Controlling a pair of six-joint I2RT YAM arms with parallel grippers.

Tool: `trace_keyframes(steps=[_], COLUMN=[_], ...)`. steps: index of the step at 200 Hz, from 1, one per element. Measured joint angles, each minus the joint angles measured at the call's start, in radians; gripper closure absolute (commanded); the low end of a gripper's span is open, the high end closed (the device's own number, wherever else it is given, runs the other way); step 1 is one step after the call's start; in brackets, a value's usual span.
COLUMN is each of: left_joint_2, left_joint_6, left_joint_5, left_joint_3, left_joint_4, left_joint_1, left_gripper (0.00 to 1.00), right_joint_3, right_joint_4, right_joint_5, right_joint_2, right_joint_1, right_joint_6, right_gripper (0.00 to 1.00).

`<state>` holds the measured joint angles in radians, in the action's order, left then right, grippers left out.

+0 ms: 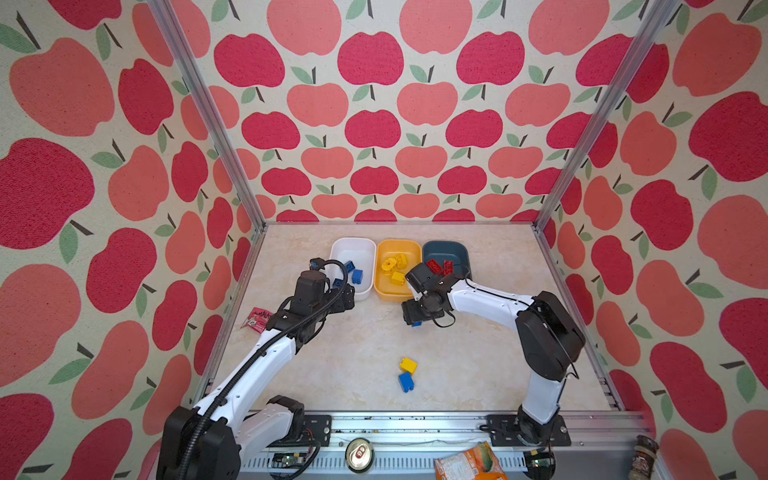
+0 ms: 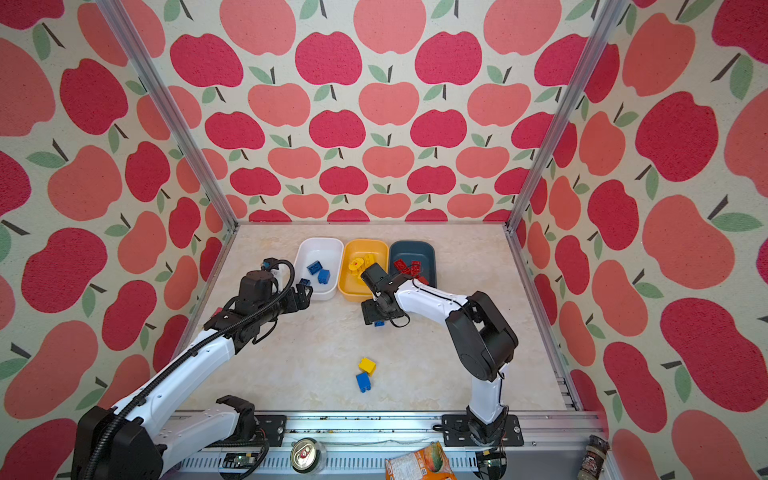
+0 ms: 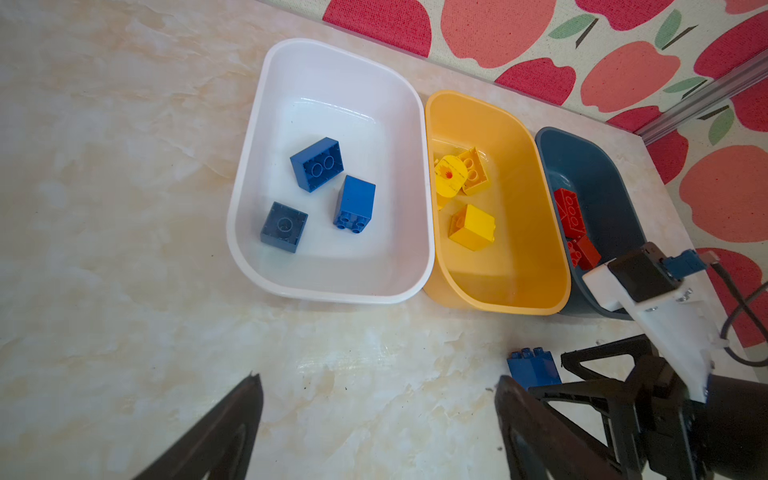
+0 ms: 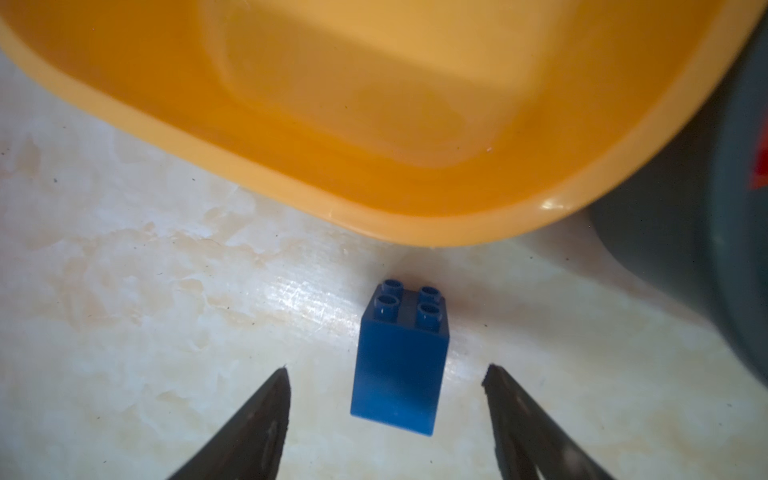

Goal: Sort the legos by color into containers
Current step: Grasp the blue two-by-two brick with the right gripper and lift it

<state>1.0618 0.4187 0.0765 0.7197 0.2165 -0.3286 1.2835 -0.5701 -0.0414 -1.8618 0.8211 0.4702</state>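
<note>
The blue brick [image 4: 399,365], a glossy, square-edged four-stud block, lies on its side on the marbled table [image 4: 124,291] at the centre of both top views, just below the yellow tub [image 4: 415,224]; its long axis lies along the table and its studs point toward the tub. The right gripper [image 4: 386,370] is released, its dark tapered jaws flanking the brick, neither touching. The left gripper [image 3: 378,382] is likewise spread wide, near the smooth white tub [image 3: 245,174].
</note>
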Motion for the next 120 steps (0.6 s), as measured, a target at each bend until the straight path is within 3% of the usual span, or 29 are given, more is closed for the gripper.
trace_keyframes(steps=[32,120], left_joint_2=[-0.008,-0.008], left_joint_6=[0.01,0.011], left_joint_5=[0.014,0.031], left_joint_3=[-0.011,-0.014], left_joint_4=[0.002,0.002], left_joint_1=[0.014,0.026], left_gripper=[0.1,0.09], right_joint_3=[0.028,0.042], right_joint_4=[-0.008,-0.033], right_joint_5=[-0.023,-0.069], right_joint_2=[-0.045,-0.08], right_joint_1=[0.006,0.01], right_joint_6=[-0.007,-0.024], right_gripper=[0.31,0.65])
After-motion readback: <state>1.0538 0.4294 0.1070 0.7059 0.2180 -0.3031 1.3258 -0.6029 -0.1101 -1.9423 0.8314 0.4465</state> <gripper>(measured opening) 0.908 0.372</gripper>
